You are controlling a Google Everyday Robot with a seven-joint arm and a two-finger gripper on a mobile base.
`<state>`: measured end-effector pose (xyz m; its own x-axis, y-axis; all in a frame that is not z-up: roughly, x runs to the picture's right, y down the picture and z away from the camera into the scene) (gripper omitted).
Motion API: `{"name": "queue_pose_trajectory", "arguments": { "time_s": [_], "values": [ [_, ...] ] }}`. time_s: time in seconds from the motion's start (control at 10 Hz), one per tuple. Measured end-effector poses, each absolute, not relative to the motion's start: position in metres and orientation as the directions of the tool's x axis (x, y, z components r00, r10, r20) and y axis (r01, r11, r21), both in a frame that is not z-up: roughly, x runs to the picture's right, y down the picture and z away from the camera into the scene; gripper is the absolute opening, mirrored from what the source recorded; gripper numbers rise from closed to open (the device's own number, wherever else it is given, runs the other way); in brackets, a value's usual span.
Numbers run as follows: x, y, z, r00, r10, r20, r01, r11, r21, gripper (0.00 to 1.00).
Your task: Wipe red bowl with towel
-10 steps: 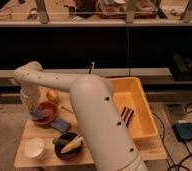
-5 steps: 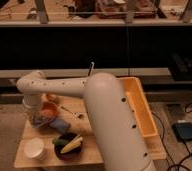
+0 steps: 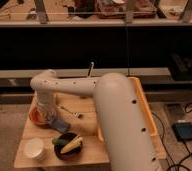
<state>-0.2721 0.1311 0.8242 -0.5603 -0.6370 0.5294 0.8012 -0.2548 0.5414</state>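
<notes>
The red bowl (image 3: 35, 116) sits at the far left of the wooden table (image 3: 89, 154). A blue-grey towel (image 3: 59, 124) lies bunched just right of the bowl, touching its rim. My white arm reaches from the middle of the view to the left, bends at an elbow and comes down. The gripper (image 3: 51, 118) is at the bowl's right edge, directly over the towel and in contact with it. The wrist hides part of the bowl.
A dark bowl (image 3: 67, 145) holding corn and a green vegetable stands at the table's front. A white cup (image 3: 35, 148) is at the front left. A fork-like utensil (image 3: 71, 112) lies mid-table. A yellow bin (image 3: 143, 116) sits on the right side.
The wrist has shifted down and a little right over the bowl's edge. The towel is still at the bowl's right side.
</notes>
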Motion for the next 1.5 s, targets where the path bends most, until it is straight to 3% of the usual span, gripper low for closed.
{"name": "queue_pose_trajectory", "arguments": {
  "time_s": [0.5,1.0,1.5],
  "values": [
    [-0.304,0.094,0.85,-0.564,-0.646,0.515,0.797,-0.261,0.545,0.0],
    [-0.379,0.126,0.813,-0.643,-0.615,0.456,0.714,-0.266,0.648,0.0],
    [-0.342,0.152,0.802,-0.634,-0.606,0.48,0.717,-0.229,0.659,0.0]
  ]
}}
